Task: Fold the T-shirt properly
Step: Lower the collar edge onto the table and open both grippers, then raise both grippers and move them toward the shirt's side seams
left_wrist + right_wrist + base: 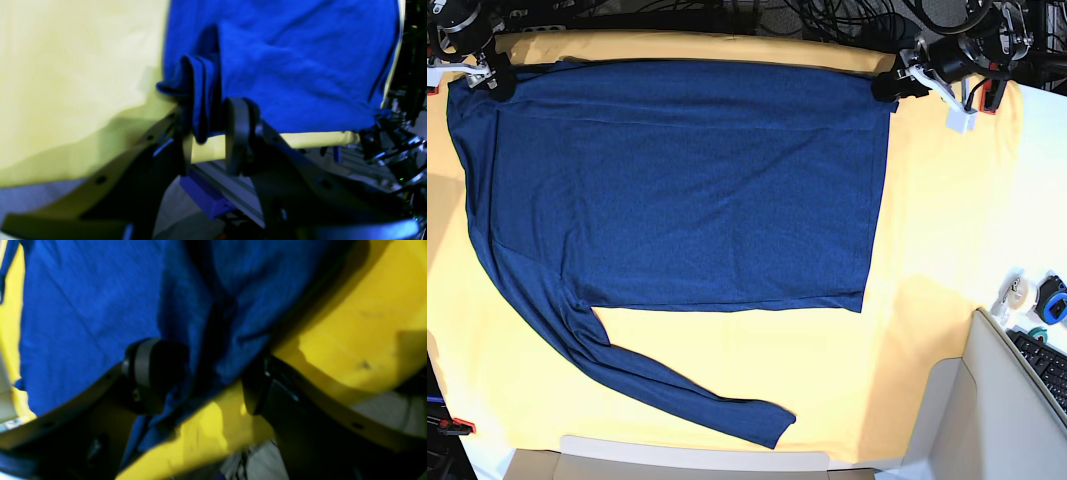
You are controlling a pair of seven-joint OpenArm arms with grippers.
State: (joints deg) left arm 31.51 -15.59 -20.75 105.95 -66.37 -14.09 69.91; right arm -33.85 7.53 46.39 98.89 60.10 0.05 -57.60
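Spreading the dark navy knit T-shirt flat on pale yellow cloth | left gripper parted around bunched hem | right gripper gaping, fabric loose between | we judge corners pinned for squaring.

Yellow cloth over table, cables behind, keyboard at right.

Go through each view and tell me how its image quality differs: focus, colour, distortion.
Left wrist view: soft focus, the T-shirt rendered vivid blue, the yellow cloth washed out pale. Right wrist view: heavier blur, saturated yellow, right gripper's fingers dark and underexposed. Base view: sharp, shirt reads navy, edges bowed by wide-angle distortion.
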